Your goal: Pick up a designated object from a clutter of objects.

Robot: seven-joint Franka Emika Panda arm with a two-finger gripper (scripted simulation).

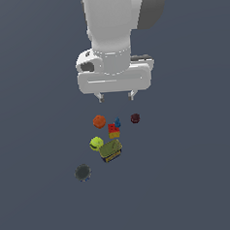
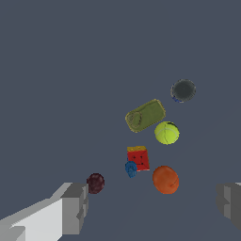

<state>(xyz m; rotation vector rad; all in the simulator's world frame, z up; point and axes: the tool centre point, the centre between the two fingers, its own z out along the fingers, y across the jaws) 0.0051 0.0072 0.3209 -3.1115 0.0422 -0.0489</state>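
A white robot arm hangs above a dark worktop (image 1: 199, 179), its jaws spread wide and empty. The maroon ball (image 1: 135, 118) sits a little apart from the clutter, near the red-blue-yellow blocks (image 1: 114, 128), beside one fingertip (image 2: 75, 207) in the wrist view. The jaws look centred over the blocks, so descending straight could knock the ball away or catch the orange ball (image 1: 99, 121).
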